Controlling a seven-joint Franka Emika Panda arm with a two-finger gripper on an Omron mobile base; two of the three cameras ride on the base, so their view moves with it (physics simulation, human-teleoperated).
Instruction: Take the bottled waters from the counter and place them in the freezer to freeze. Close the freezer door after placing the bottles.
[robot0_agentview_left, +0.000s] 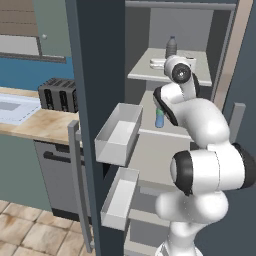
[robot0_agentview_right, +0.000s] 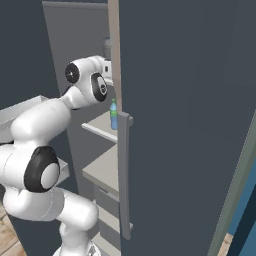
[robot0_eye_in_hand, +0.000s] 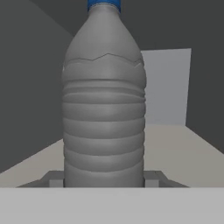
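We see the arm reaching into the open freezer, its open claw around the grey bottle low on its ribbed body, one finger tip on each side. From the hand view the bottle stands upright on a pale freezer shelf; its cap looks blue there, though the left base view is too small for us to be sure of the colour. In that view the same bottle shows above the wrist on the upper shelf. The blue bottle stands upright on the next shelf down, partly hidden by the arm. The freezer door hangs open with its white bins facing in, and the surface lies to the left with a toaster on it.
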